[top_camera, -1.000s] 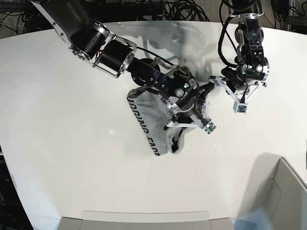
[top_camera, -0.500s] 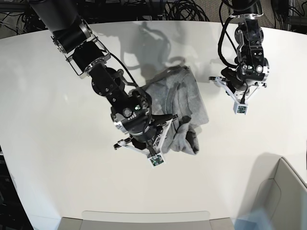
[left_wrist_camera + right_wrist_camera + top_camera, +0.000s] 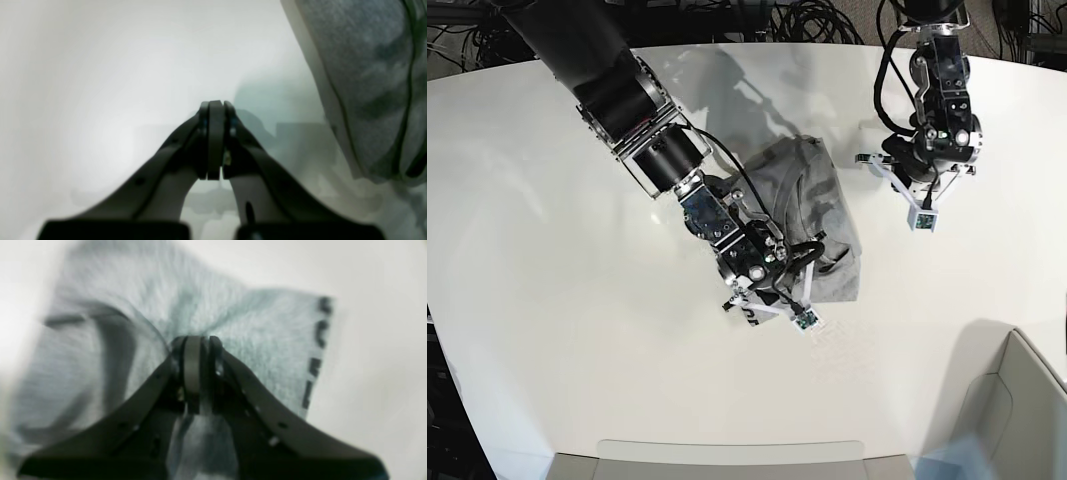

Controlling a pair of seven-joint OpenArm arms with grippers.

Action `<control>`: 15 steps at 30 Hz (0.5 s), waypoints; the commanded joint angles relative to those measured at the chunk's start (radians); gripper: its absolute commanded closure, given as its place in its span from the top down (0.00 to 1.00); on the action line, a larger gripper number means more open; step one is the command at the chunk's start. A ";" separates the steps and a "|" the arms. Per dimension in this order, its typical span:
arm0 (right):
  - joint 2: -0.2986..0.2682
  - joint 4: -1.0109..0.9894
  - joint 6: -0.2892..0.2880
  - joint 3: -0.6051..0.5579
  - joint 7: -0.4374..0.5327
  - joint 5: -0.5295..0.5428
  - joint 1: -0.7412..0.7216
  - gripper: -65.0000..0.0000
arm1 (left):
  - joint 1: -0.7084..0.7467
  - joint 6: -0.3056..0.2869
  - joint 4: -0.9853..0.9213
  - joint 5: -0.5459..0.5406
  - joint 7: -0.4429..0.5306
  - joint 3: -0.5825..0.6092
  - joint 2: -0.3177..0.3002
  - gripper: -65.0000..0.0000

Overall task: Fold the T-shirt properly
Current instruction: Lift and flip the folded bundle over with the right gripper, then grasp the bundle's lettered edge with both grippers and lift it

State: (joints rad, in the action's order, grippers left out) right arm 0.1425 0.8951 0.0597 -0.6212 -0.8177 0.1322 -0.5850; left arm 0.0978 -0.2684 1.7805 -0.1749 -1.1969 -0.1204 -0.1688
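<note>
left wrist: left gripper (image 3: 215,140) hanging with jaws together, gripping nothing, heather-grey cotton T-shirt (image 3: 370,83) lying at 2 o'clock | right wrist: right gripper (image 3: 195,373) shut above grey cloth, holding nothing, blurred | base: shirt lying roughly folded mid white table (image 3: 547,300)

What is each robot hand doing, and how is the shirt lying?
T-shirt: folded into a rough rectangle on the table, fairly flat, with some wrinkles.
Right gripper: shut, holding nothing, above the T-shirt.
Left gripper: shut, holding nothing, beside the shirt.
Table: white, bare around the shirt.
</note>
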 commanded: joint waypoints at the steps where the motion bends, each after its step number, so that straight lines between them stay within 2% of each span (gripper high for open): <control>1: 0.015 0.026 0.004 -0.022 0.030 0.010 -0.043 0.09 | -0.010 0.002 0.018 0.001 0.013 -0.002 -0.005 0.00; 5: 0.009 0.135 0.006 -0.047 0.027 0.123 -0.042 0.09 | -0.010 0.002 0.018 0.001 0.013 -0.003 -0.005 0.00; 6: -0.008 0.189 0.006 -0.035 0.022 0.156 -0.037 0.09 | -0.010 0.002 0.018 0.001 0.015 -0.003 -0.005 0.00; 11: -0.142 0.496 0.006 0.093 -0.114 0.312 -0.014 0.00 | -0.014 0.002 0.028 0.001 0.015 0.005 -0.005 0.00; 15: -0.238 0.562 0.006 0.199 -0.230 0.333 0.007 0.00 | -0.016 0.001 0.083 -0.001 0.015 0.034 0.013 0.00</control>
State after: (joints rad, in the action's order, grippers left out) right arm -0.1116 1.4380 0.0719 -0.4202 -1.0611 0.4454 -0.5529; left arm 0.0978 -0.2649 1.8427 -0.1669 -1.2007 -0.0902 -0.1528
